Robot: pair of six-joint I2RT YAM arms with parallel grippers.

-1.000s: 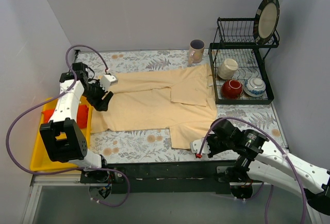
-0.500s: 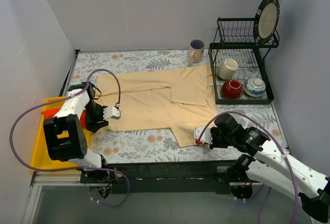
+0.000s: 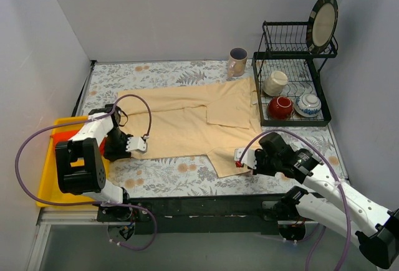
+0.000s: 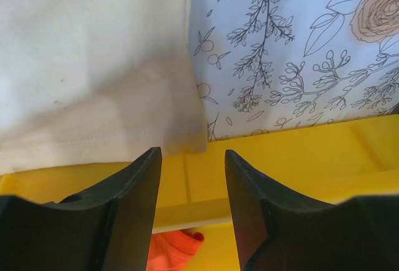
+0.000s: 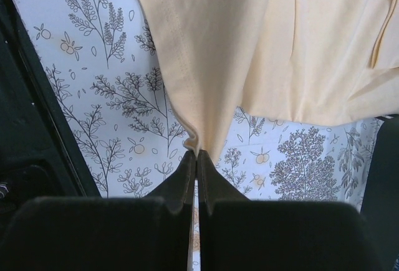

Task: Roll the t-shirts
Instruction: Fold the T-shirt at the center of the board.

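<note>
The t-shirt [image 3: 187, 124] lies flat on the table [image 3: 162, 174]. Only the right wrist view shows the right gripper [image 5: 197, 154] pinching its near corner. The left gripper [image 4: 190, 159] gapes at the hem, seemingly above the yellow tray [image 4: 312, 152].

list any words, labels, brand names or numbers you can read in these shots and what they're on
No readable text in any view.
t-shirt: plain, no print or tag showing.
tablecloth: only flower and leaf drawings, no words.
mug: markings too small to tell whether any are letters.
dishes in the dish rack: patterns only, too small to read.
</note>
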